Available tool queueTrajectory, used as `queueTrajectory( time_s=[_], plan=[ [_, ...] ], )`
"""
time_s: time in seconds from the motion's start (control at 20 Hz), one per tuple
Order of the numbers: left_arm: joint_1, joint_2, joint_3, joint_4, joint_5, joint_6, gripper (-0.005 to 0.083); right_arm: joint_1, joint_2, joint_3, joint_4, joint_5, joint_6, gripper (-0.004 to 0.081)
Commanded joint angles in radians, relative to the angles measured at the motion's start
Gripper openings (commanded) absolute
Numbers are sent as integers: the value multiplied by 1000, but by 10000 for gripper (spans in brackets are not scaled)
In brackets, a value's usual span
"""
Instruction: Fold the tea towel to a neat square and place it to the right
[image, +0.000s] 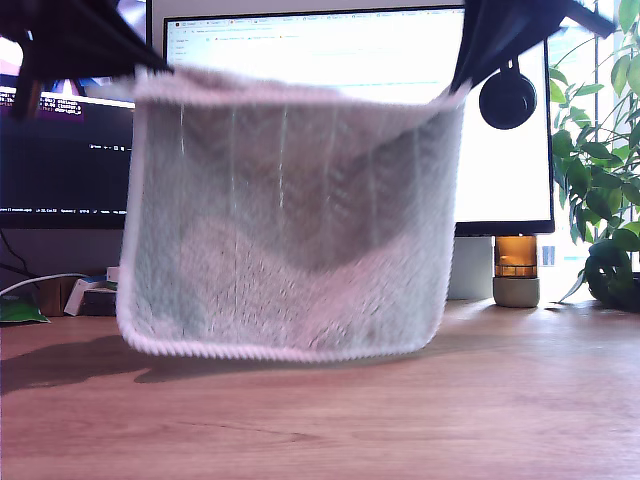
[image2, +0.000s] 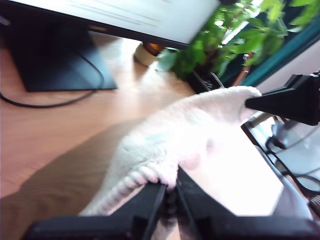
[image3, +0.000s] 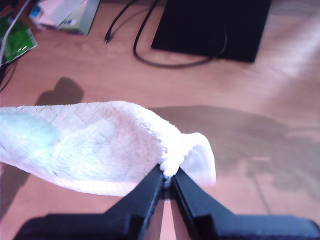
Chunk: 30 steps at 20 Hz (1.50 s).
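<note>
Tea towel (image: 290, 230) hanging in the air as a broad sheet, pinched at its two upper corners and spread in front of the bright monitor (image: 350, 50). Ribbed corded hem running round the edge, lower edge just above the wooden desk (image: 400, 420), shadow cast beneath; contact with the wood hard to judge.

My first hand (image: 148, 68), at the exterior view's left: fingers together, clamped on a bunched corner of the cloth (image2: 190, 130), hem cord bulging right at the tips (image2: 170, 187). From there, towel stretching away from the hand, toward my second hand (image2: 250, 102) and the leafy plant (image: 600, 150) beyond.

My second hand (image: 460, 85), at the exterior view's right: fingers likewise pressed together (image3: 167, 175) on the opposite corner, a small fold of fabric poking out past the tips. Rest of the cloth (image3: 90, 145) trailing off to one side of this hand, over bare desk.

Top edge sagging a little between the two hands. Both arms blurred and dark in the exterior view.
</note>
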Motion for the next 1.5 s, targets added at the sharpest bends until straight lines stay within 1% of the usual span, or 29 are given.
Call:
queueTrajectory(
  time_s=[0.0, 0.2, 0.35, 0.4, 0.45, 0.55, 0.65, 0.7, 0.85, 1.1, 1.25, 1.45],
  plan=[
    [8, 45, 60, 17, 2, 11, -21, -2, 13, 10, 53, 2, 2, -12],
    [23, 114, 190, -14, 25, 13, -21, -5, 20, 12, 161, 4, 1, -12],
    [23, 114, 221, -49, 43, 19, -21, -5, 20, 16, 153, 2, 0, -12],
    [22, 114, 221, -80, 57, 21, -21, -5, 20, 17, 138, 1, -2, -12],
    [22, 114, 221, -132, 64, 48, -21, -4, 20, 17, 112, -3, -2, -12],
    [21, 115, 220, -252, 60, 126, -21, -2, 20, 17, 37, -9, -2, -12],
    [21, 115, 220, -370, 54, 166, -21, 0, 20, 17, -43, -9, -2, -12],
    [21, 115, 218, -421, 53, 207, -21, 4, 20, 16, -77, -9, -3, -12],
    [20, 115, 192, -512, 43, 260, -21, 6, 20, 16, -160, -9, -11, -12],
    [19, 115, 111, -537, 45, 283, -21, 21, 20, 5, -243, -9, -31, -12],
    [6, 115, 89, -547, 47, 294, -21, 43, 20, -45, -253, -10, -29, -12],
    [-45, 114, 40, -572, 48, 301, -21, 74, 20, -130, -245, -10, -29, -12]
  ],
)
